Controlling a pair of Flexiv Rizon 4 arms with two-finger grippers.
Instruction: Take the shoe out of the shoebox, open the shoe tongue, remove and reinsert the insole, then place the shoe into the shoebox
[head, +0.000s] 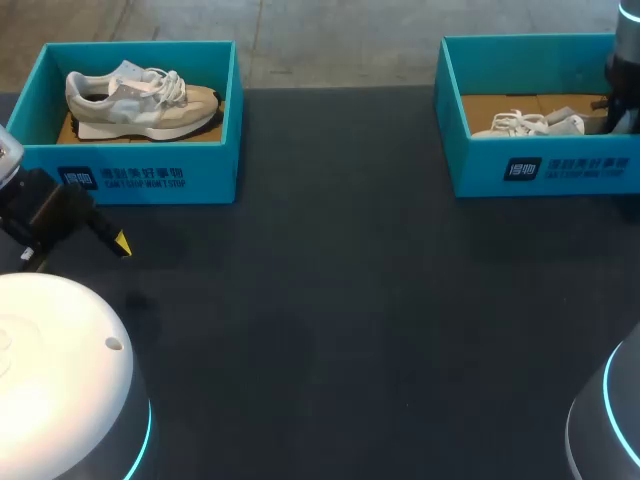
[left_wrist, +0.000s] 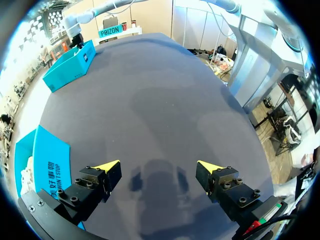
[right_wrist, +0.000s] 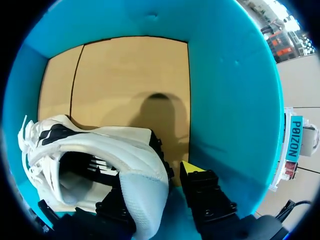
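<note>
White, with short black stripes on its side and loose white laces, the shoe (head: 525, 123) lies inside the right-hand shoebox (head: 545, 165) on the box's brown cardboard floor. Its long axis runs along the length of the box, with the heel toward my right arm and the laced end away from it. From the right wrist camera I look straight into the dark opening of the shoe (right_wrist: 100, 150). The padded heel collar sits right at the right tool (right_wrist: 157, 172), with the teal wall of the box (right_wrist: 230, 100) just beside it. The heel covers part of the tool, so I cannot tell whether it has a hold on the shoe.

Both boxes are teal and carry a dark panel with white print on the front wall.

The left-hand shoebox (head: 150, 175) holds a beige and grey sneaker (head: 140, 100), lengthwise, toe toward the middle of the worktop (head: 350, 320). My left tool (left_wrist: 159, 166) hangs just in front of that box over bare dark worktop, spread wide with nothing in it.
</note>
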